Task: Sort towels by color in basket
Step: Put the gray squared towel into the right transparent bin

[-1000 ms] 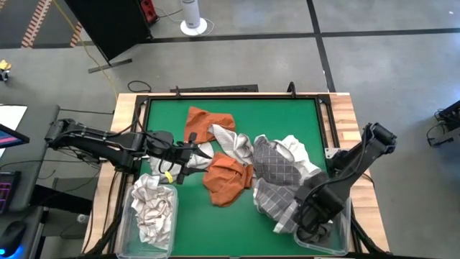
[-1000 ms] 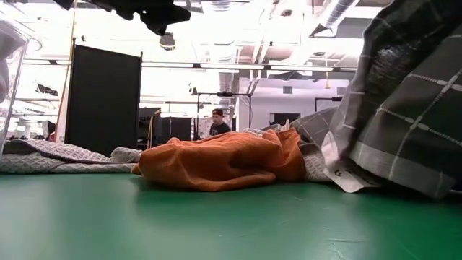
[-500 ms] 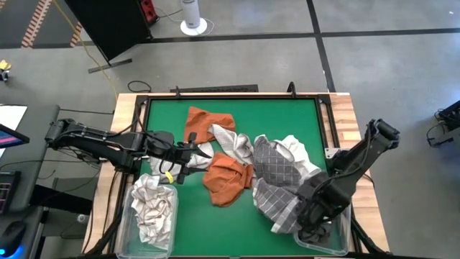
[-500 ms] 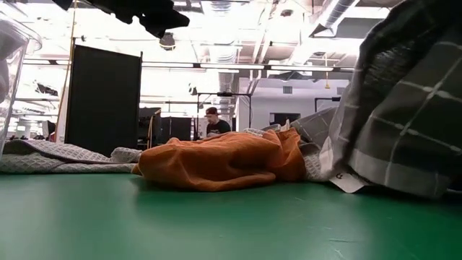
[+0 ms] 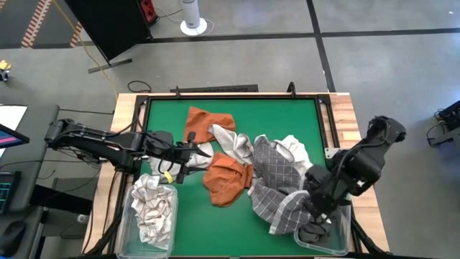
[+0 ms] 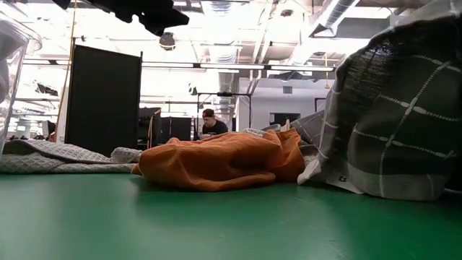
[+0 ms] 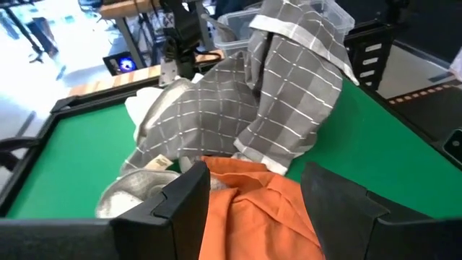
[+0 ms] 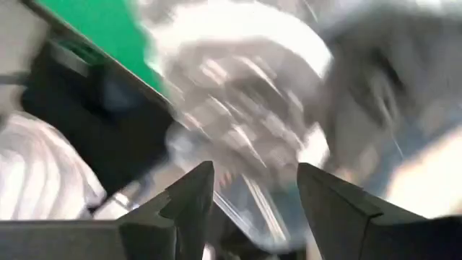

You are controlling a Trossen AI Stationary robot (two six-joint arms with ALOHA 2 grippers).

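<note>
1. A clear bin [image 5: 153, 216] sits at the table's near-left corner and holds crumpled white-and-grey towels [image 5: 154, 203].
2. A second clear bin [image 5: 332, 234] sits at the near-right corner; a dark grey checked towel [image 5: 277, 208] drapes from the table over its inner rim, and what lies inside the bin cannot be made out.
3. The right gripper [image 5: 314, 229] hangs over that right bin, at the draped end of the checked towel. In the right wrist view its fingers [image 8: 189, 196] stand spread apart, with blurred grey and white cloth beyond them.
4. The left gripper [image 5: 188, 162] hovers over the green mat [image 5: 280, 115] beside a rust orange towel [image 5: 227, 180]. Its fingers [image 7: 189, 193] are spread, with that orange towel between and just beyond them.
5. A second orange towel [image 5: 207, 121] lies farther back, with white and checked towels heaped between the two arms.
</note>
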